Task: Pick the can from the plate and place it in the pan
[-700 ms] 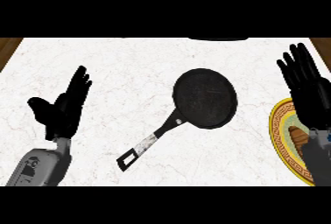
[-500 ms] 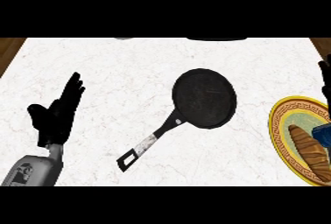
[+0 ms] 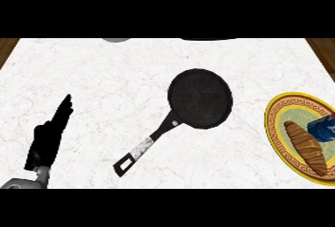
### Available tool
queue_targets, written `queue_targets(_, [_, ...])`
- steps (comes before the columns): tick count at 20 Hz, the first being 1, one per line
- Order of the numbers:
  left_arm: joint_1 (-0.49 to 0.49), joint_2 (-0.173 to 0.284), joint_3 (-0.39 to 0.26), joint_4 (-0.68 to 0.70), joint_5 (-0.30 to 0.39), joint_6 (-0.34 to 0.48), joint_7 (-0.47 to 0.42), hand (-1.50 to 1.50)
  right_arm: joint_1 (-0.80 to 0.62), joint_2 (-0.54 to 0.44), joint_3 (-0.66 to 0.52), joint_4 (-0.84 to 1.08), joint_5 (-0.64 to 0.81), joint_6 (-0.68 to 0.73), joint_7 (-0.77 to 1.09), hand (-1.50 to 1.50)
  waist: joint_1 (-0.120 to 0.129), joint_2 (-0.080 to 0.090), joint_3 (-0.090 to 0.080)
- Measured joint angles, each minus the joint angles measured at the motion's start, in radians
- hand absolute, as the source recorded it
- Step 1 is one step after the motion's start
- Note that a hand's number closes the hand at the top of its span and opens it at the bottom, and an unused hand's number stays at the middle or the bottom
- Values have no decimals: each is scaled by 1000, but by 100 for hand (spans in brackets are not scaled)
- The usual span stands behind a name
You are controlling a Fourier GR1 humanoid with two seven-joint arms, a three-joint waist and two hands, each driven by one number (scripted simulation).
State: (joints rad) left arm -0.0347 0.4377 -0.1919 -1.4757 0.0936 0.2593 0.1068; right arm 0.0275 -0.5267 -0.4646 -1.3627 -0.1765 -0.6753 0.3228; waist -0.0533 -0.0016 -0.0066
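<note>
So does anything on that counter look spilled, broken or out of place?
Nothing looks spilled or broken. The pan sits flat and empty. The one oddity: a croissant shares the plate with the blue can, which is cut off at the view's right edge.

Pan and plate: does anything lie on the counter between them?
No. In the head view, only bare counter separates the pan from the plate.

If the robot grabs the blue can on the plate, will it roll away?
Maybe. The blue can seems to lie on its side on the plate, so a nudge might roll it. The croissant beside it could block one way. Its smooth-looking side might slip.
</note>
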Motion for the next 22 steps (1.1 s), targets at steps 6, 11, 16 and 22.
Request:
queue_targets(6, [47, 19, -11, -43, -13, -14, 0, 0, 218, -155, 75, -113, 118, 50, 289, -150, 25, -2, 0])
queue_targets(11, [78, 14, -23, -66, -30, -16, -7, 0, 279, -321, 74, -264, 83, 223, 518, -150, 39, -2, 2])
queue_targets(16, [70, 0, -26, -69, -44, -21, -5, 0, 203, -418, 83, -304, -2, 368, 644, -150, 54, 1, 4])
queue_targets(22, [78, -15, -24, -89, -62, -31, 1, 0, 80, -489, 120, -222, -65, 488, 724, -150, 66, 3, 6])
